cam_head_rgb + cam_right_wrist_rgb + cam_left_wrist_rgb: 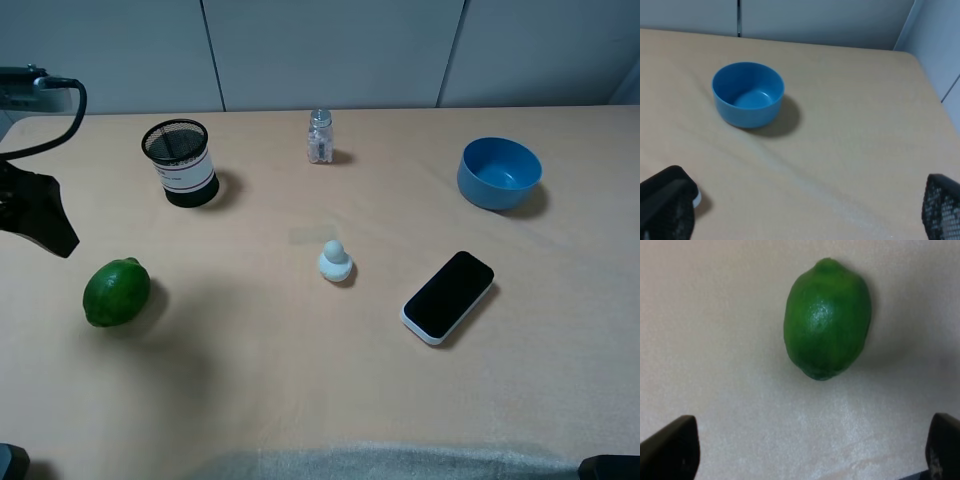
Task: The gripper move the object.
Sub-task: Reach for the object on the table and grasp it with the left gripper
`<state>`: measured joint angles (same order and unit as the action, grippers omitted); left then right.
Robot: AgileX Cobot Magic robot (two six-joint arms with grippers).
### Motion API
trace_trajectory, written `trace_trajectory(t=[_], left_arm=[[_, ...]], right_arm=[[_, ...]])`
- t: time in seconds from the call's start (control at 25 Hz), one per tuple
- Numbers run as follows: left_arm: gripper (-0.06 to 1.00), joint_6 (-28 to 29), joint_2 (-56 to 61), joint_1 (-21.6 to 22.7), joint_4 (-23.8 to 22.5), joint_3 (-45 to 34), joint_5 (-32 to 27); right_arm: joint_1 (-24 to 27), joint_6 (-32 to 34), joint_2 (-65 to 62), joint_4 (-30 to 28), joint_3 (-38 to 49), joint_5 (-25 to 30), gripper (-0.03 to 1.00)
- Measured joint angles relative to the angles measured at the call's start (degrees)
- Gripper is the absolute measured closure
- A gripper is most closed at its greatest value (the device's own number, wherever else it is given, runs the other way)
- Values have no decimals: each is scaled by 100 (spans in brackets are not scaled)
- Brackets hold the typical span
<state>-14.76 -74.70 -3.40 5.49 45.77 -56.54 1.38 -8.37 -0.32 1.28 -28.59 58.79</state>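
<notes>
The green lime (116, 292) lies on the tan table at the left, near the front. My left gripper (45, 220) hovers above the table just behind and to the left of it, its black cable looping up at the left edge. In the left wrist view the lime (827, 320) lies ahead of the gripper (810, 452). The dark fingertips (670, 452) stand wide apart and hold nothing. My right gripper (802, 210) is open and empty, and faces the blue bowl (747, 95).
A black mesh cup (180, 162) stands behind the lime. A small shaker (320, 137) is at the back centre and a blue bowl (499, 172) at the back right. A white duck figure (335, 262) and a black phone (448, 296) lie mid-table.
</notes>
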Motion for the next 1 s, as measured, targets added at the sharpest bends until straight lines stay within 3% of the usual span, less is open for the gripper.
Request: trace_trajectory(t=[1.0], left_arm=[[-2, 0, -144, 0, -143, -334, 411]], right_arm=[[0, 0, 0, 0, 0, 0, 27]])
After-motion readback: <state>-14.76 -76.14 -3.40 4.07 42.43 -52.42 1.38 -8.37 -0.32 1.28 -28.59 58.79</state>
